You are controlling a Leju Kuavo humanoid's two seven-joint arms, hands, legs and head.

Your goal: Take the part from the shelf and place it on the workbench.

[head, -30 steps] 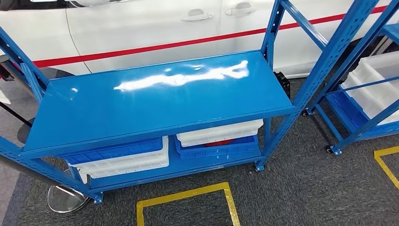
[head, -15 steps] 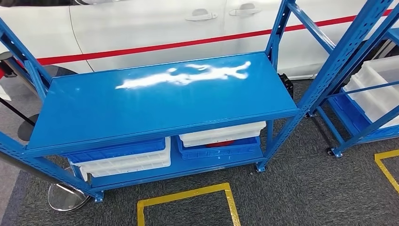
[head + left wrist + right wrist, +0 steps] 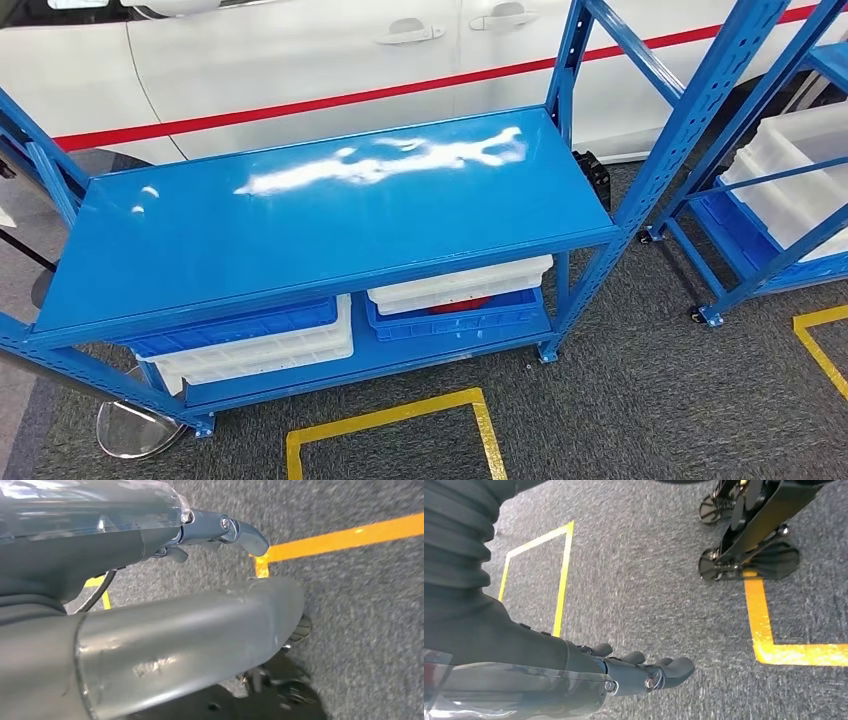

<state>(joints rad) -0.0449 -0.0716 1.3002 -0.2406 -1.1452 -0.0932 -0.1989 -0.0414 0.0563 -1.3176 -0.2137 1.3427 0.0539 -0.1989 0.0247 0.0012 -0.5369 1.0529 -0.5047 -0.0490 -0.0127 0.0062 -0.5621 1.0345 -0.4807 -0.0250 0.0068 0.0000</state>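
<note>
Shelving in blue steel (image 3: 330,220) stands on grey carpet (image 3: 640,400), its glossy top board bare and streaked with glare. Under that board, on the lower level, sit two stacks of crates: a blue crate over a white one (image 3: 255,345) toward the left end, and a white crate (image 3: 460,282) over a blue crate (image 3: 460,315) toward the right end. Between the latter pair a red part (image 3: 462,304) peeks out, mostly hidden. Behind the shelving is a white car with a red stripe (image 3: 330,60). Right of it stands a second blue rack (image 3: 760,150) holding white bins. In front, yellow floor tape (image 3: 400,415) marks a square. Left hand (image 3: 215,532) hangs over the carpet, fingers loosely extended, grasping nothing. Right hand (image 3: 639,672) likewise hangs released, fingers apart.
</note>
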